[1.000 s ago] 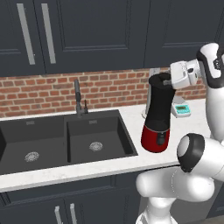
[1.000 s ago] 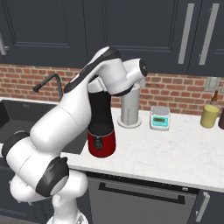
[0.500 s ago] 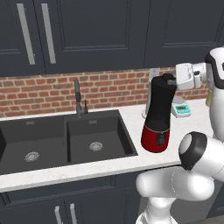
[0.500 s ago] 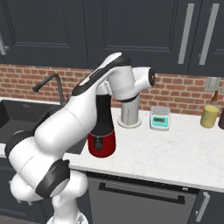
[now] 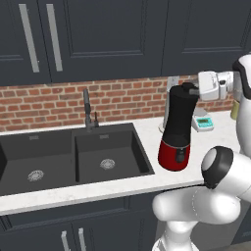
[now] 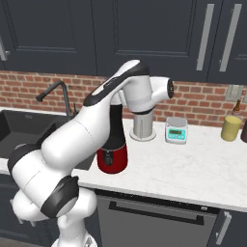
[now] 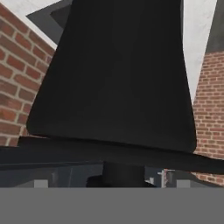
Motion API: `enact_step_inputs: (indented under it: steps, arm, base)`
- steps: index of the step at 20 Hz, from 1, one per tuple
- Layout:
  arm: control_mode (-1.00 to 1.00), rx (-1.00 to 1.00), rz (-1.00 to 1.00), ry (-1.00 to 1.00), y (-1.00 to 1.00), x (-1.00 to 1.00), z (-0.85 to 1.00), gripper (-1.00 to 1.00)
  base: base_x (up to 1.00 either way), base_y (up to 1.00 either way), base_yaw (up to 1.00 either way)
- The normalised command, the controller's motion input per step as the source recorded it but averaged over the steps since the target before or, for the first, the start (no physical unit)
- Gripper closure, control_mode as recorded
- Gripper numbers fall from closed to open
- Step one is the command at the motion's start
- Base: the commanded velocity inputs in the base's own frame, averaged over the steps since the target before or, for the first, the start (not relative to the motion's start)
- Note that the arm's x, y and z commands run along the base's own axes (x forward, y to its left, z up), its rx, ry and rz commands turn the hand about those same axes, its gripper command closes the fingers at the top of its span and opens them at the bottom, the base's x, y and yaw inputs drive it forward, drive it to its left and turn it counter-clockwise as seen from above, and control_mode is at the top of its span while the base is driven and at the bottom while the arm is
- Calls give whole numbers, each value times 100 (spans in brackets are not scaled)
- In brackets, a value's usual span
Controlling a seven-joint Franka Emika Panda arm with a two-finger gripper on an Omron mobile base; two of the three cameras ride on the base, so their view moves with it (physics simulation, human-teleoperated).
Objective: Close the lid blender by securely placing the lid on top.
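The blender [image 5: 177,128] stands on the white counter right of the sink, a tall black jar on a glossy red base [image 6: 112,157]. The flat black lid [image 5: 184,88] lies across the jar's top. My gripper [image 5: 192,90] reaches in sideways from the right at lid height and is open around the lid's small knob. In the hand view the lid [image 7: 109,152] shows as a thin dark disc against the jar's wide rim, with its knob [image 7: 123,174] at the bottom centre. My arm hides most of the jar in the right base view.
A double black sink [image 5: 73,157] with a dark faucet [image 5: 87,110] lies to the left. Behind the blender stand a metal canister [image 6: 144,126] and a white-teal scale [image 6: 176,130]; a yellow jar [image 6: 230,128] stands far right. Dark cabinets hang above.
The forearm has swung lower and to the right, while the hand has stayed at the jar's top with the lid.
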Motion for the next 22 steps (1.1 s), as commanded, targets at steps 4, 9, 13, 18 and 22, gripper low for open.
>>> enact_step_inputs:
  steps: [4, 9, 13, 18, 22]
  arm:
    - [-100, 1, 0, -5, 0, 0, 26, -100]
    - [-100, 1, 0, -9, 0, -17, 31, -100]
    - [-100, 0, 0, -9, 5, -45, 20, -100]
    - [-100, 0, 0, -5, 48, -63, 3, -100]
    - [-100, 0, 0, 0, 88, -55, 0, -100]
  base:
    - [0, 0, 0]
    - [0, 0, 0]
    - [0, 0, 0]
    - [0, 0, 0]
    - [0, 0, 0]
